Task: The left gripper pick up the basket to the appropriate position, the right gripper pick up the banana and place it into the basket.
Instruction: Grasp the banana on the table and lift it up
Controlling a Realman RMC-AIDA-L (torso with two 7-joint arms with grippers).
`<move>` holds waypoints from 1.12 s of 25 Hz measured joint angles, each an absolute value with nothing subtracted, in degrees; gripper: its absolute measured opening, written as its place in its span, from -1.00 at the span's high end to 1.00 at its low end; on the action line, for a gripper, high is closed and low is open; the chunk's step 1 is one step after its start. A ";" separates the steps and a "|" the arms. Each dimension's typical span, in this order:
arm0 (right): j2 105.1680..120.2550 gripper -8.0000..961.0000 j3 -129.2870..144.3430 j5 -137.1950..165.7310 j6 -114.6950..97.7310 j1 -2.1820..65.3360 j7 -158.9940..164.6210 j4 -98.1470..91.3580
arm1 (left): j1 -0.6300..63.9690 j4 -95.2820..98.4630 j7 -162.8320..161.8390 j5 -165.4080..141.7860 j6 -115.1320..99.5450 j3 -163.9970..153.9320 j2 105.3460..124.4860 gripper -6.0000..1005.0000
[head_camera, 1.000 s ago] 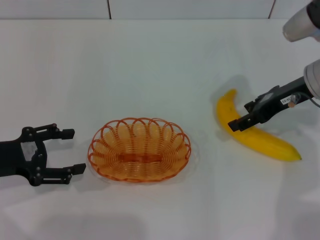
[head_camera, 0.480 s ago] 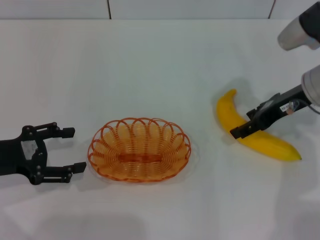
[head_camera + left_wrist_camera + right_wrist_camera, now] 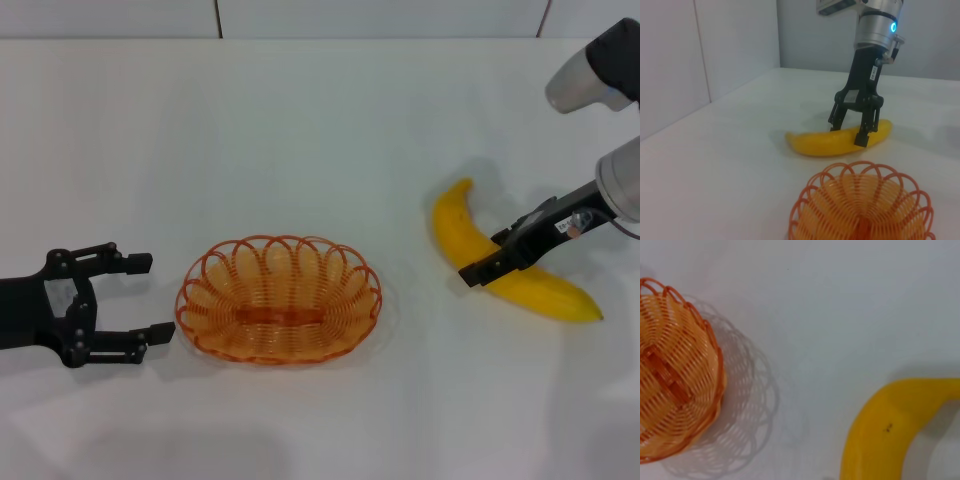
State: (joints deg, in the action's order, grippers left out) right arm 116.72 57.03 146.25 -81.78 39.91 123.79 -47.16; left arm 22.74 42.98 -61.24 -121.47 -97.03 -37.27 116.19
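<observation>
Right pincer: the right pincer (image 3: pixel 487 265) is down at the banana (image 3: pixel 520 275), right of centre on the tabletop (image 3: pixel 300 120); its two fingers straddle the fruit's middle, one on each side, opened just wider than the fruit.
Right pincer from the left wrist view: the right pincer (image 3: pixel 854 131) points down at a tilt, fingertips at the banana's (image 3: pixel 837 142) upper surface; whether they press it I cannot tell.
Banana: lies flat on the tabletop, curved, one end toward the far side, the other toward the near right.
Left pincer: the left pincer (image 3: pixel 143 297) lies low at the near left, fingers spread wide and holding nothing, tips pointing right at the basket (image 3: pixel 279 300).
Basket: orange wire, sits near centre, just right of the left pincer's fingertips without touching them, well apart from the banana.
Basket contents: nothing inside.
Right wrist view: basket (image 3: pixel 677 375) rim and part of the banana (image 3: pixel 885 432) show, clear tabletop between them.
</observation>
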 joint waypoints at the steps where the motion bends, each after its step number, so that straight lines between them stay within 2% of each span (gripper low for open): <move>1: 116.72 -0.62 57.16 146.25 -81.73 39.92 123.93 -47.15 | 22.75 42.97 -61.24 -121.46 -97.03 -37.27 116.19 -0.75; 7: 116.84 -0.51 57.64 146.13 -81.73 39.91 124.05 -47.33 | 22.77 42.97 -61.26 -121.46 -97.03 -37.27 116.19 -0.75; 13: 116.91 -0.03 57.66 145.90 -81.73 39.90 124.08 -47.64 | 22.77 42.97 -61.26 -121.56 -97.03 -37.27 116.16 -0.75; 28: 116.76 -0.06 55.70 145.72 -82.61 39.50 124.96 -52.63 | 22.33 42.97 -61.26 -121.53 -97.03 -37.03 116.03 -0.75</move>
